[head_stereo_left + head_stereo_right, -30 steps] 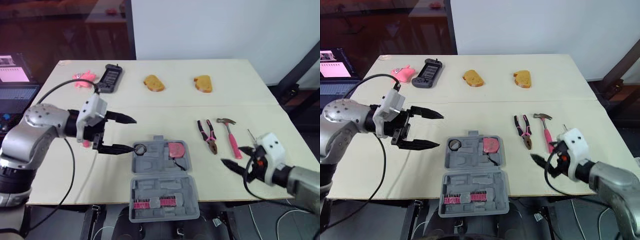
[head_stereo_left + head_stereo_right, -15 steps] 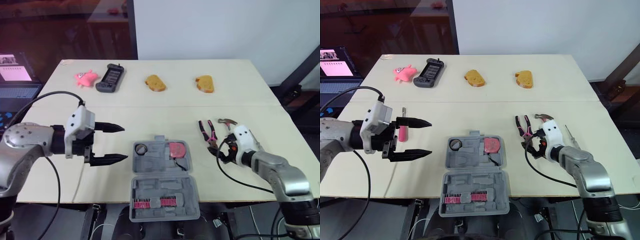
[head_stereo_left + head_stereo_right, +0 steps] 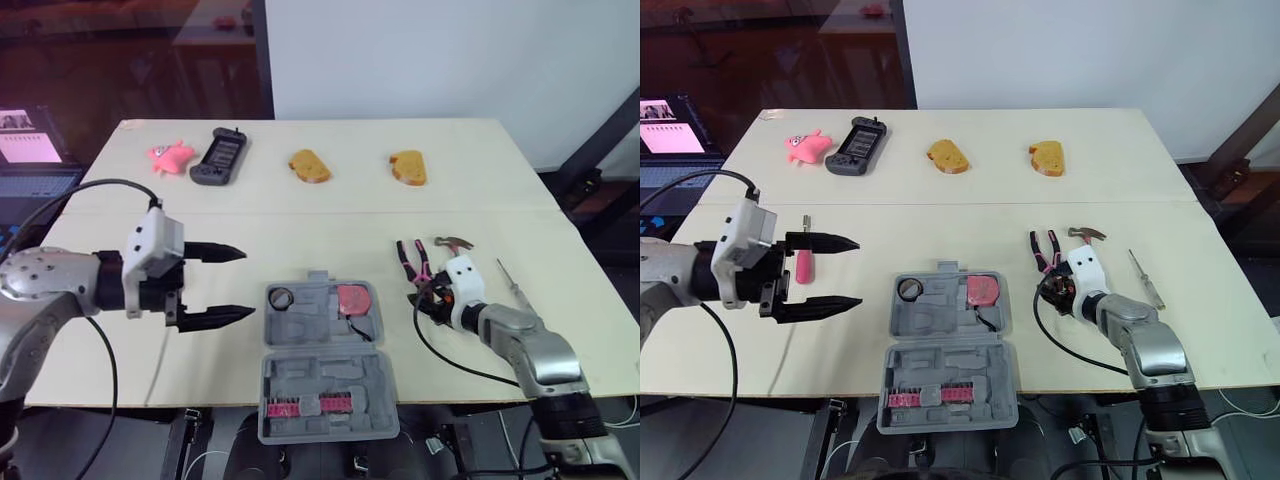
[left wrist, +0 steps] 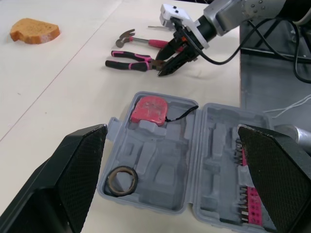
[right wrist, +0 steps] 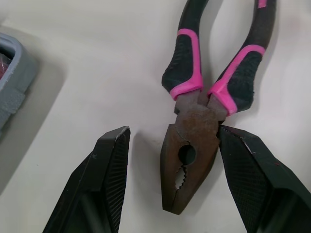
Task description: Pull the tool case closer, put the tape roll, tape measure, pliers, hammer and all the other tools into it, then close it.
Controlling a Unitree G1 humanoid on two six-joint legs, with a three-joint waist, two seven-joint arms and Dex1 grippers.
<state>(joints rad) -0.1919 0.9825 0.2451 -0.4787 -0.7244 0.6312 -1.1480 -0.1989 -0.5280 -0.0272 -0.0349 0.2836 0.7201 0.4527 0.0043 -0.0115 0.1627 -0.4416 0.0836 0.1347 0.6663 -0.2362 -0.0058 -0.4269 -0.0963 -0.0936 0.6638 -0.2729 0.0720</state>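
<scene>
The grey tool case (image 3: 325, 372) lies open near the table's front edge. A tape roll (image 3: 281, 297) and a pink tape measure (image 3: 352, 298) sit in its far half. To its right lie the pink-handled pliers (image 3: 413, 260) and the hammer (image 3: 456, 244). My right gripper (image 5: 175, 133) is open and low over the table, its fingers (image 5: 104, 179) on either side of the pliers' head (image 5: 192, 155). My left gripper (image 3: 248, 283) hangs open left of the case, holding nothing. A pink-handled screwdriver (image 3: 803, 262) lies on the table beside it.
A thin screwdriver (image 3: 510, 282) lies right of the hammer. Along the back stand a pink toy (image 3: 170, 157), a black handheld device (image 3: 220, 157) and two bread slices (image 3: 308, 165) (image 3: 407, 167). A laptop (image 3: 30, 165) sits off the table's left side.
My right gripper has come in from the front right edge to the pliers' head. My left gripper has drawn back leftward from the case, uncovering the pink-handled screwdriver.
</scene>
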